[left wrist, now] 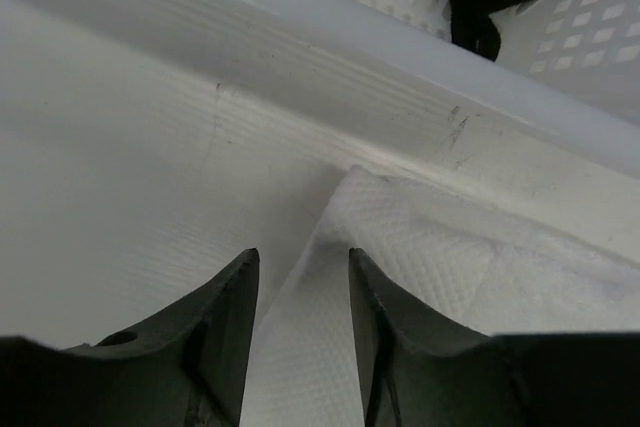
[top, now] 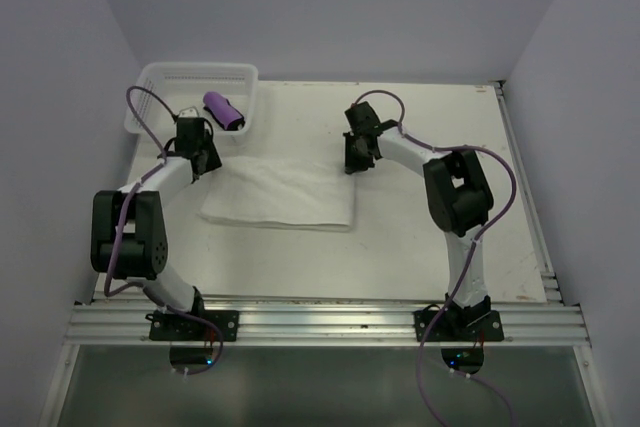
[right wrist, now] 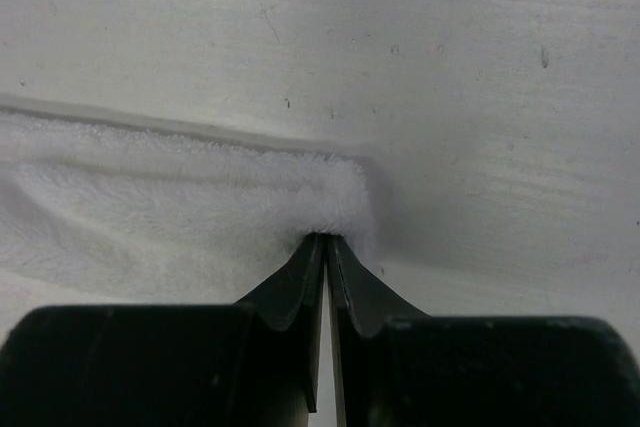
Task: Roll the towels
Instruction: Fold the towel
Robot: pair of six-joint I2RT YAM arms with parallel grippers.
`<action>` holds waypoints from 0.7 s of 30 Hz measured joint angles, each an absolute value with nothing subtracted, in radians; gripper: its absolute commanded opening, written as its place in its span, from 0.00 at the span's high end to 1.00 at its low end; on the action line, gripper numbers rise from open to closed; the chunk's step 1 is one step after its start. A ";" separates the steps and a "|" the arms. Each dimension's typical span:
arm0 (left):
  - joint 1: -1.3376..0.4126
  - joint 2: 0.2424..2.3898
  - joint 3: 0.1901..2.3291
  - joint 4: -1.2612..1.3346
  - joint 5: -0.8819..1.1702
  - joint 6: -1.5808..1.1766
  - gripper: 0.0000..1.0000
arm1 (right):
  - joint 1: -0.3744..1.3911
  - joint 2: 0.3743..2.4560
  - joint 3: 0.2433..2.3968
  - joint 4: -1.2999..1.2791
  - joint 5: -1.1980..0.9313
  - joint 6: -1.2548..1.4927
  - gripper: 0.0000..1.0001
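- Right gripper: its black fingers are drawn together to a hairline slit. The tips press against the far-right corner of the white towel. Whether any cloth is nipped between them cannot be told.
- Left gripper: released, with its two fingers standing apart and a clear gap between them. It sits low over the white towel's far-left corner, with nothing caught in the gap.
- White towel: it lies flat as a folded rectangle on the white table, between the two arms and somewhat left of centre. In the right wrist view its far edge is a soft, rounded fold.
- Purple towel: a compact bundle with dark trim, lying inside the white mesh basket.
- Basket: it stands at the table's far-left corner. Its near wall runs just beyond the white towel's far-left corner, and whether the two touch cannot be told.
- Both arms reach forward from the near edge, one to each far corner of the white towel.
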State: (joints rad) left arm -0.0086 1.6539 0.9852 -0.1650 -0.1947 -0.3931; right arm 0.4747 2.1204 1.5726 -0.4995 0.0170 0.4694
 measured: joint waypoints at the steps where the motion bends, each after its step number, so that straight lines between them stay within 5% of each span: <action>1: -0.008 1.639 0.985 -0.163 -0.195 -0.397 0.49 | 0.473 2.120 1.573 -0.499 0.010 0.465 0.83; 7: -0.007 1.568 0.985 -0.157 -0.189 -0.402 0.38 | 0.469 2.097 1.567 -0.500 -0.019 0.430 0.58; 11: -0.007 1.510 0.981 -0.156 -0.155 -0.408 0.36 | 0.468 2.021 1.530 -0.503 -0.016 0.418 0.52; 14: -0.007 1.462 0.954 -0.136 -0.105 -0.418 0.36 | 0.466 1.932 1.489 -0.500 -0.015 0.419 0.60; 16: -0.009 1.434 0.920 -0.120 -0.070 -0.433 0.37 | 0.464 1.862 1.445 -0.483 -0.018 0.425 0.79; 21: -0.052 1.425 0.834 -0.060 -0.002 -0.466 0.45 | 0.469 1.756 1.340 -0.443 -0.058 0.459 0.89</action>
State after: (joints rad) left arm -0.0517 1.4250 0.8345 -0.0605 -0.0017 -0.4660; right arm 0.4686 1.7561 1.3396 -0.4431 -0.0582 0.4587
